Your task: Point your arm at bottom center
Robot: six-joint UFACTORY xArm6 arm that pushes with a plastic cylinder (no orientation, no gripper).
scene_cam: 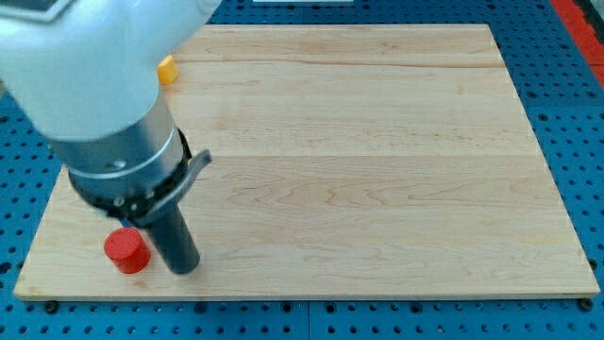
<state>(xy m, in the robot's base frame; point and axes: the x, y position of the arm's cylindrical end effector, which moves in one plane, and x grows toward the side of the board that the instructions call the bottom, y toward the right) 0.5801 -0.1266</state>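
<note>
My dark rod comes down from the large grey arm at the view's left, and my tip (185,268) rests on the wooden board (377,170) near its bottom left corner. A red round block (126,250) stands just to the left of my tip, very close to it or touching it. A yellow block (167,70) shows near the board's top left, partly hidden behind the arm, so its shape cannot be made out.
The board lies on a blue perforated table (576,142). The board's bottom edge (311,295) runs just below my tip. The arm's body (104,104) hides much of the board's left side.
</note>
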